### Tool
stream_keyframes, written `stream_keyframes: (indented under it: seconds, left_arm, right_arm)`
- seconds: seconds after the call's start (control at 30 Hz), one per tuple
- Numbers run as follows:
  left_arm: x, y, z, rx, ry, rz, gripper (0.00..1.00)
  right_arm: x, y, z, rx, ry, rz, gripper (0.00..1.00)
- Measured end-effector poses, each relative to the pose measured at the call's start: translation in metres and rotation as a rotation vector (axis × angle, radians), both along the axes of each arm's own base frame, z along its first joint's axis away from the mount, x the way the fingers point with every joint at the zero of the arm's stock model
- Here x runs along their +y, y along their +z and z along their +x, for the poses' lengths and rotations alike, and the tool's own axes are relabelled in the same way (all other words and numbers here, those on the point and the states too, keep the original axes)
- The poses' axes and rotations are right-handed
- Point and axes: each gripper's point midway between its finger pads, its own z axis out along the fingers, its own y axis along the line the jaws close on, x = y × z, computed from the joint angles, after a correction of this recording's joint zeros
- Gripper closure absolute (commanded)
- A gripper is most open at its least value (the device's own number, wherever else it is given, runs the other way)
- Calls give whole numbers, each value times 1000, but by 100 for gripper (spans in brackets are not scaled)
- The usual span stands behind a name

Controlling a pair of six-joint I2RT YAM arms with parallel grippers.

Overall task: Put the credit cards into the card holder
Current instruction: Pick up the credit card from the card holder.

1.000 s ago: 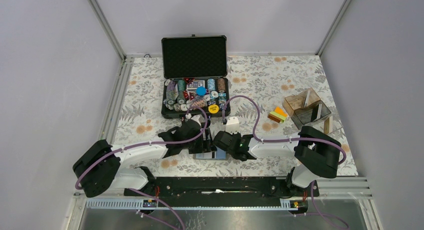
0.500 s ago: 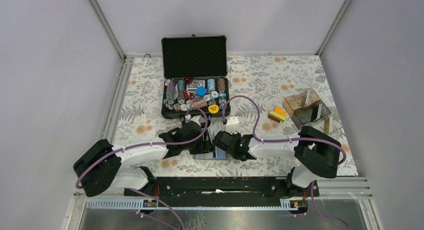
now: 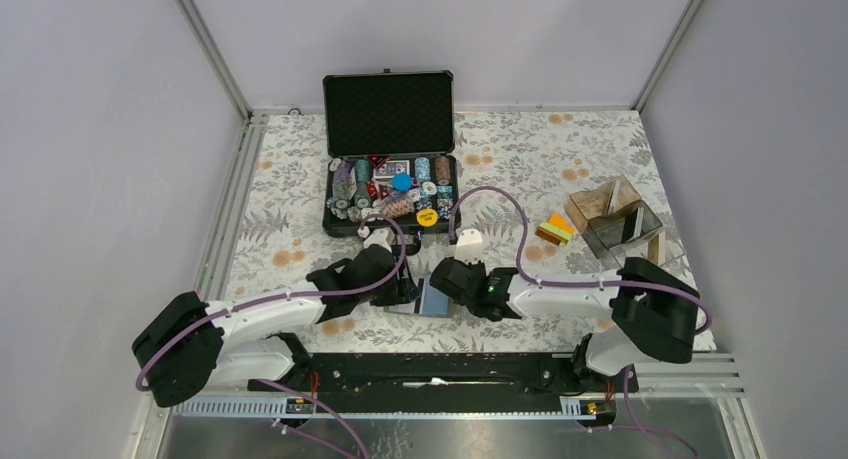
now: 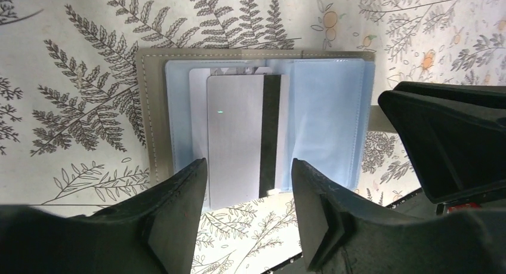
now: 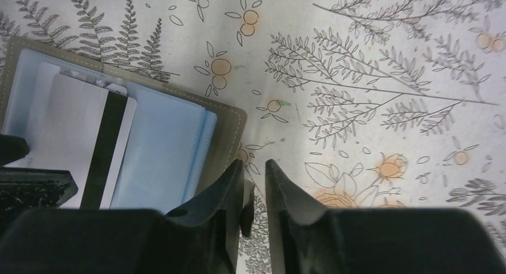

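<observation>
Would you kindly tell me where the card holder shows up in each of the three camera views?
Top external: the card holder sits low in the picture, just left of centre.
Left wrist: the card holder fills the upper centre, lying open.
Right wrist: the card holder is at the left, partly cut off by the edge.
Shared landmark: the black-striped card lying on it shows in both wrist views; from above it is too small to tell.

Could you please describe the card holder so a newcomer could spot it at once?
On the floral table, look in front of the open black chip case, by the near edge. The card holder lies open there: a flat grey wallet, the only thing with light blue sleeves and a silver, black-striped card inside.
</observation>
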Motion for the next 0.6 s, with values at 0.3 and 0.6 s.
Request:
stream_keyframes:
  seconds: [0.3, 0.6]
  left_arm:
    - [-2, 13, 2, -36, -9, -30, 40]
    - [2, 16, 2, -57, -33, -18, 37]
  right_arm:
    - [2, 34, -5, -13, 33, 84, 55]
    - [37, 74, -19, 7, 146, 314, 53]
